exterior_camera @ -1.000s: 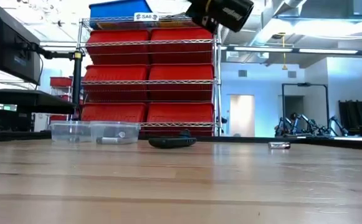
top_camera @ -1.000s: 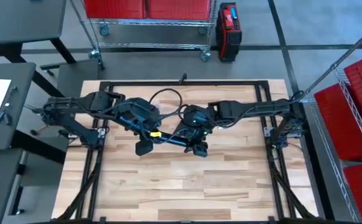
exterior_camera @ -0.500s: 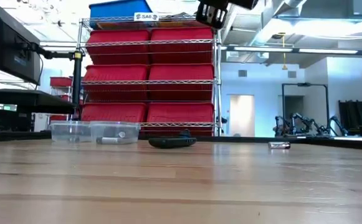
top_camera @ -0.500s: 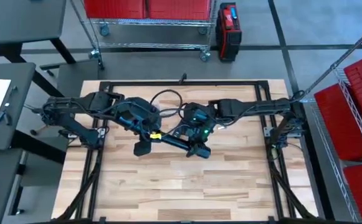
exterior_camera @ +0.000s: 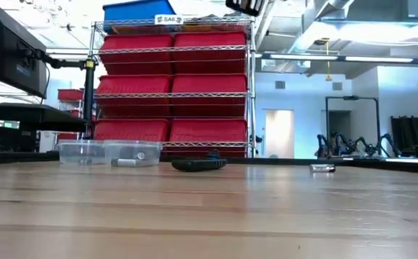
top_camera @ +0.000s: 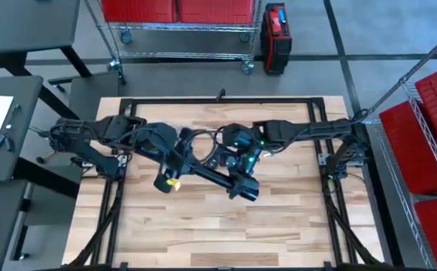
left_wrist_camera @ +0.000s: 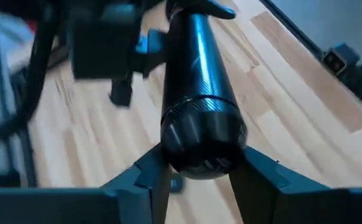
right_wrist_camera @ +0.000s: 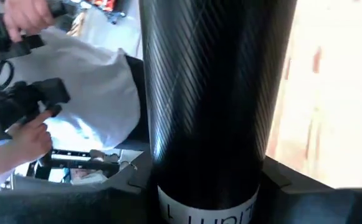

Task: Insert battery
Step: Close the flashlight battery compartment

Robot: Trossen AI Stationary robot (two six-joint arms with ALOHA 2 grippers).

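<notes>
the wooden table [top_camera: 203, 226] spreads wide under me, and both my arms meet above its middle. between them runs a long black flashlight [top_camera: 207, 175], slanting from about 10 o'clock down to 4 o'clock in the high view. my left gripper [top_camera: 174, 161] is clenched on the tube's upper end, and my right gripper [top_camera: 241, 179] is clenched on its lower end, so the tube spans the gap from one claw to the other, held clear of the boards.

my left wrist view shows what the overhead cannot: the tube's ribbed round end cap [left_wrist_camera: 204, 130] sits squeezed between my two dark fingers [left_wrist_camera: 148, 174]. my right wrist view shows the carbon-weave barrel filling the frame, a white label band [right_wrist_camera: 209, 208] right at my fingers, and a person's hand [right_wrist_camera: 28, 15] beyond the table.

the low view shows the table's far edge: clear plastic tubs [exterior_camera: 108, 152] at 9 o'clock, a dark flat object [exterior_camera: 199, 164] at centre, and a small silvery piece [exterior_camera: 322, 168] at 3 o'clock. i cannot tell which of these is a battery.
</notes>
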